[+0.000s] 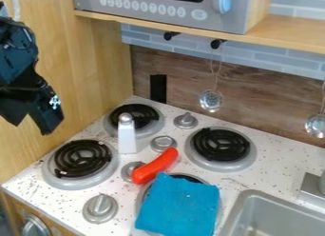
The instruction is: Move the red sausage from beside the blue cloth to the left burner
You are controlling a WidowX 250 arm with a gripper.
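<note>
At the upper left, the black gripper (30, 124) hangs in front of the wooden side wall, open and above the stove, touching nothing. A white shaker with a grey top (127, 137) stands upright near the rear left burner, closest to the gripper of the loose things. An orange-red, sausage-like toy (155, 166) lies diagonally right of the shaker, its lower left end by a grey knob. Against its lower side, a blue cloth (179, 205) is spread over most of the front right burner.
Black coil burners stand at rear left (134, 117), front left (82, 158) and right (220, 144). Several grey knobs (100, 208) rise from the speckled stovetop. A grey sink (254, 209) is at lower right. Above are a shelf (289, 33), a microwave (158, 10) and a hanging ladle (211, 101).
</note>
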